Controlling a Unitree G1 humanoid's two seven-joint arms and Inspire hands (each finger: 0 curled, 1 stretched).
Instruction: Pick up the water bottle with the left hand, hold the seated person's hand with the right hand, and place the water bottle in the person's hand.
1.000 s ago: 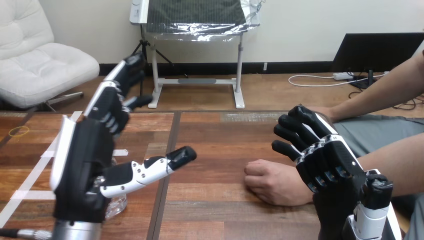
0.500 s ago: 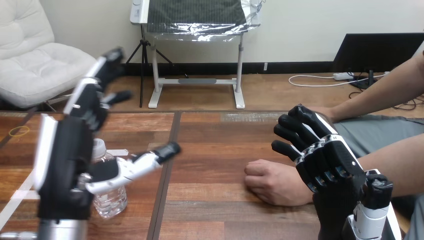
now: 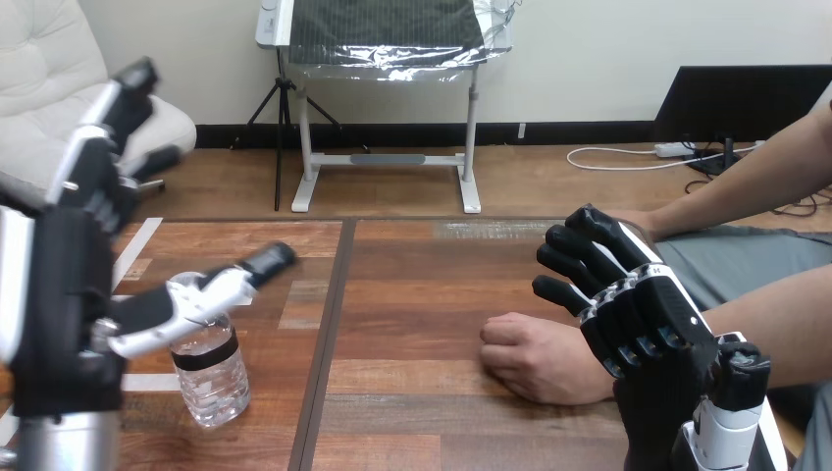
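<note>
Bench (image 3: 432,294): dark wood planks, w/ a black seam (image 3: 329,343) running front to back near the middle and white tape strips (image 3: 132,257) on the left part. Flat and bare around the work area, so nothing is in the way of a reach.

The left hand (image 3: 64,294) is up at the view's left, above the bench. Its fingers are straight and spread and point up. The thumb (image 3: 211,294) sticks out sideways across the bottle's top. It has hold of nothing. Can't tell if the thumb touches the cap.

The right hand (image 3: 643,319) is at the view's right, palm side to the camera. Its fingers are loosely bent and grip nothing I can see. It sits just beside/over the person's wrist, but contact can't be told.

The person's hand (image 3: 530,358) rests on the bench as a loose fist, right of the seam.

The water bottle (image 3: 211,378) stands upright on the bench left of the seam. It's clear w/ a dark band, just right of the left hand and well apart from the person's hand.

Step in hand, prob. the bottle grasp, not yet done. To do it well:
- Bring the palm down level w/ the band, not the cap.
- Come in from the side, w/ the thumb on one side and the fingers on the other.
- Close slow, as thin plastic prob. dents and slips.
- Keep the bottle upright. A knock from the thumb up top could tip it.
</note>
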